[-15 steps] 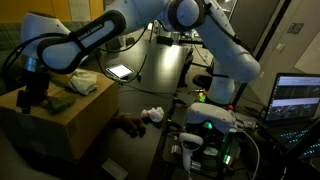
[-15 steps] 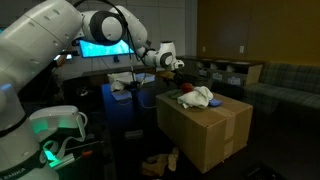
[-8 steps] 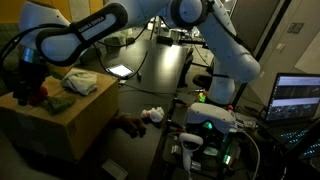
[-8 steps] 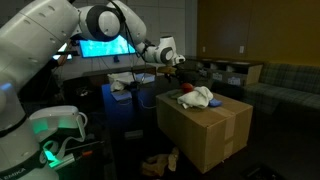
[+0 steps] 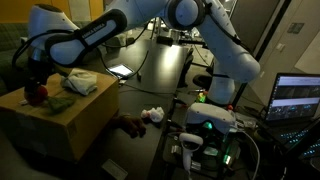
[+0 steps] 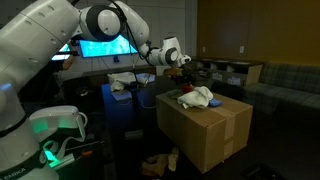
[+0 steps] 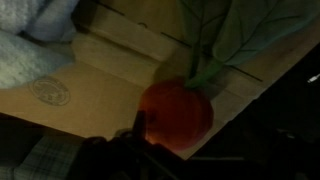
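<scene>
A red round tomato-like toy (image 7: 175, 112) with a green leafy top (image 7: 240, 35) lies near the edge of a cardboard box (image 5: 60, 125). In both exterior views my gripper (image 5: 37, 76) (image 6: 178, 68) hangs just above the red toy (image 5: 37, 95) (image 6: 185, 92), apart from it. The jaws stand open and hold nothing. One dark finger (image 7: 140, 128) shows at the toy's left side in the dim wrist view. A pale cloth (image 5: 82, 82) (image 6: 203, 97) lies on the box beside the toy.
The box (image 6: 205, 128) stands on a dark table in front of cluttered desks with lit monitors (image 5: 296, 98) (image 6: 103, 48). A small white toy (image 5: 152, 115) and a brown one (image 5: 127, 125) lie on the table. The robot base (image 5: 208, 128) glows green.
The gripper has lifted off the box top and shifted a little, so the red toy now shows beneath it. The jaws have stayed open.
</scene>
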You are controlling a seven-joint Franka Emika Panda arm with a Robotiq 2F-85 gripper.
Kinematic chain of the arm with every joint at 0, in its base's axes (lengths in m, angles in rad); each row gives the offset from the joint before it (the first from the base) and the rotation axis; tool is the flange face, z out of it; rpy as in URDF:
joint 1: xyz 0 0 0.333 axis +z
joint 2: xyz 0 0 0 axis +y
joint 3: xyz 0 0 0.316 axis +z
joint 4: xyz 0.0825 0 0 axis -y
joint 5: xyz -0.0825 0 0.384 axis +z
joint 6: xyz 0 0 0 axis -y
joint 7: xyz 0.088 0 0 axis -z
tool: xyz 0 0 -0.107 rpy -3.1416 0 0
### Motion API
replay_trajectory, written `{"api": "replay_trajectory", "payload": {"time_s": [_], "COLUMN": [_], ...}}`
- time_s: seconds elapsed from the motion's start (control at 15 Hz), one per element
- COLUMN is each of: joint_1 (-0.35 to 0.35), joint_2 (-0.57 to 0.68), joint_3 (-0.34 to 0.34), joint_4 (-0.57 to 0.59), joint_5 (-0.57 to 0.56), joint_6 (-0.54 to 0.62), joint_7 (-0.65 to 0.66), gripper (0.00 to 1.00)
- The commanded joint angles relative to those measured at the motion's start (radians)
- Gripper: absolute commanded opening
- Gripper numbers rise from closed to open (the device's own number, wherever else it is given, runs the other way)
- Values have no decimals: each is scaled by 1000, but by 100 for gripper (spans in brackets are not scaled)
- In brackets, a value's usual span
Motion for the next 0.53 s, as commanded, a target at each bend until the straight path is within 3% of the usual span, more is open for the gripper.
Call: {"api": "replay_trajectory", "payload": {"time_s": [0.0,0.47], "joint_1": [1,-34], "joint_2": [56,95], "joint_3": [-25,-14], "joint_4": [65,104], "joint_5": [-22,0], "joint_6": [32,60], "joint_7": [5,-12], "gripper": [100,100]}}
